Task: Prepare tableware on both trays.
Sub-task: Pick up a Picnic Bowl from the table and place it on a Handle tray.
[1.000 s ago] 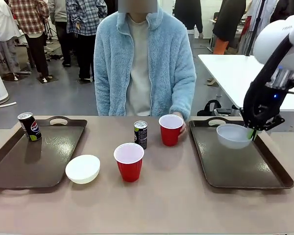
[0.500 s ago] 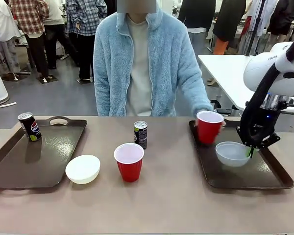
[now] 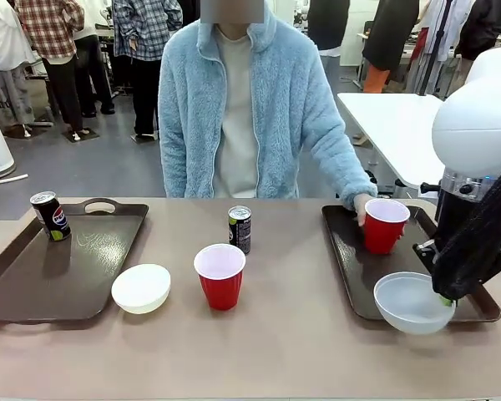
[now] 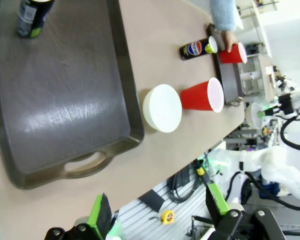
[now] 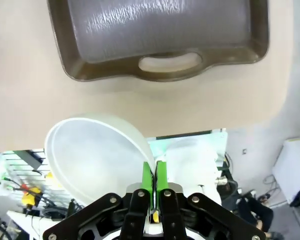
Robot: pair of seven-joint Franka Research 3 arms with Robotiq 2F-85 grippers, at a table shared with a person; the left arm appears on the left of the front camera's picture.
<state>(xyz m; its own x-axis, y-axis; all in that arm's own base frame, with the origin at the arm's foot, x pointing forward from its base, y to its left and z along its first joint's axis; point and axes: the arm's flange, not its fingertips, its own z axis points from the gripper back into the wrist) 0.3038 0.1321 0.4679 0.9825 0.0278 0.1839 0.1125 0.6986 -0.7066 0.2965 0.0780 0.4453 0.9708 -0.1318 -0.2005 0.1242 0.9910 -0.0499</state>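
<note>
My right gripper (image 3: 445, 298) is shut on the rim of the pale grey bowl (image 3: 411, 302) and holds it in the air over the near rim of the right tray (image 3: 348, 266). In the right wrist view the green pads (image 5: 148, 176) pinch the bowl (image 5: 90, 152) just past the tray's handle slot (image 5: 170, 63). A person's hand (image 3: 361, 206) holds a red cup (image 3: 385, 225) standing on the right tray. On the bare table stand a second red cup (image 3: 220, 276), a cream bowl (image 3: 141, 287) and a dark can (image 3: 240, 229). Another can (image 3: 49, 215) stands on the left tray (image 3: 67, 280). My left gripper (image 4: 157, 210) is open off the near side of the left tray (image 4: 65, 100).
The person in a pale blue fleece (image 3: 250, 109) stands at the far side, middle. A white table (image 3: 392, 125) stands behind at the right. Bare tabletop (image 3: 284, 351) runs along the near edge in front of both trays.
My right gripper has carried the grey bowl from the far part of the right tray toward its near rim. The person's hand has moved the red cup from the table onto the right tray.
</note>
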